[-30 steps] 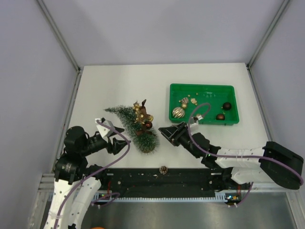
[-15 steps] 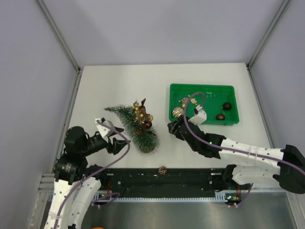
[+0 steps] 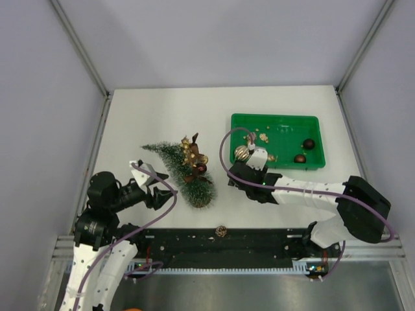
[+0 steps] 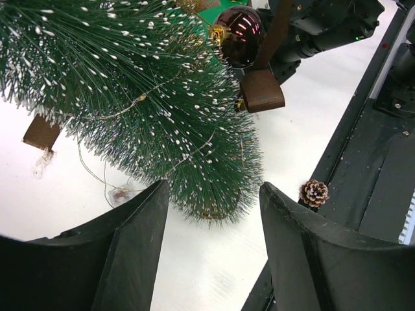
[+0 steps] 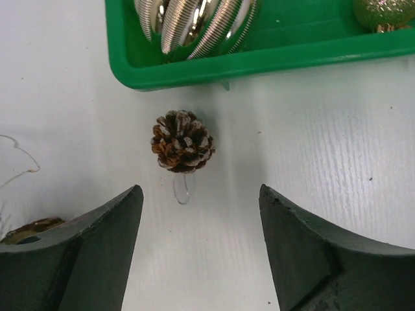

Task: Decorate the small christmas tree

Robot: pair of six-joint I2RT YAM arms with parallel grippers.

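Small christmas tree (image 3: 177, 168): lies on its side on the white tabletop (image 3: 162, 116), left of centre, with its tip pointing to the far left and its wide foot towards the near edge.
Tree trimmings: a gold cluster (image 3: 190, 151) sits on the upper flank and a dark red bauble (image 4: 238, 35) hangs just below it. A brown ribbon tag (image 4: 262, 91) dangles beside the bauble, and a thin wire trails through the bristles.
Left pincer (image 4: 214, 189): high at the tree's near side, jaws standing apart with nothing gripped. The lowest bristles show in the gap, but neither finger presses on them.
Right pincer (image 5: 200, 194): hovers over the tabletop between the tree's foot and the near-left corner of the green tray (image 3: 275, 118). Its jaws are spread wide and hold nothing.
Pine cone (image 5: 183, 141): on the bare tabletop just beside the tray's outer wall, not touching it. It is framed between the right fingers and clear of both, and a small clear loop sticks out from its near side.
Tray contents: a ribbed gold ornament (image 5: 194, 26) in the near-left corner, two dark red balls (image 3: 308, 144) towards the right end, and some small gold pieces between them.
Second pine cone (image 3: 222, 230): lies by itself on the black rail (image 3: 259, 241) at the near edge, well apart from both pincers.
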